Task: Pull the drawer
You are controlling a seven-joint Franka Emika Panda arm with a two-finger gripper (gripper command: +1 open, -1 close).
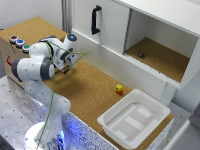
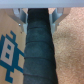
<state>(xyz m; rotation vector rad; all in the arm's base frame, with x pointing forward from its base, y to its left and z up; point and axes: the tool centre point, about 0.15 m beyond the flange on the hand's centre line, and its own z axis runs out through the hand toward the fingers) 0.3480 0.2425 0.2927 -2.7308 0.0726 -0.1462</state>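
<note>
Ext. view, far L: three round buttons [image 1: 18, 41], red, blue, green, sit in a row on the cork worktop [image 1: 92, 90] at about 10 o'clock. Just below them a beige wood face w/ a red mark runs down the edge. Moving R: the white arm [image 1: 37, 67] folds over the worktop's L part, a green cable [image 1: 52, 95] hanging down along it. The hand [image 1: 64, 60] points down over the worktop, approx 9 o'clock of the frame centre.

Wrist view now: two pale fingers [image 2: 20, 15] sit either side of a dark ribbed bar [image 2: 38, 50] running through the middle. They straddle it, but can't tell if they press on it or stand off. The hand [image 2: 38, 15] is right over that bar. On one side is the drawer [image 2: 7, 27], its beige panel carrying a blue pixel figure [image 2: 9, 52]; cork on the other side. In the ext. view the drawer is hidden by the arm.

On to the centre: white cabinet door [image 1: 100, 25] w/ black handle [image 1: 95, 19] at 12 o'clock. R of it an open compartment [image 1: 160, 55], small dark item [image 1: 141, 54] on its floor. A yellow cube [image 1: 119, 88] sits on the cork at 4 o'clock, and the white tub [image 1: 134, 120] at 5 o'clock
</note>
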